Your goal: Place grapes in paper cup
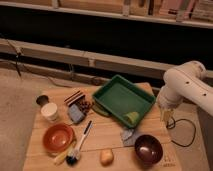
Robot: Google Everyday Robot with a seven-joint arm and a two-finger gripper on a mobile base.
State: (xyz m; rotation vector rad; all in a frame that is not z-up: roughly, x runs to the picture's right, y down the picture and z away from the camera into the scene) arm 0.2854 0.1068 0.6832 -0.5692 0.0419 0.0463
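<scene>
Robot lab or test bay, not a home. The gripper hangs from a white arm at the right edge of a plain wooden table. Left of the gripper are staged mixed props: green tray, orange bowl, dark bowl. Bare concrete floor lies far left of it. A loose black cable runs just right of and below it. A long grey ledge on a dark wall is behind it.

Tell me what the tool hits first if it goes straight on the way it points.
The tool hangs pointing down by the right edge of the table. It would likely meet the table there first, right of the brown bowl. Depth is unclear, so it could pass outside the edge.
</scene>
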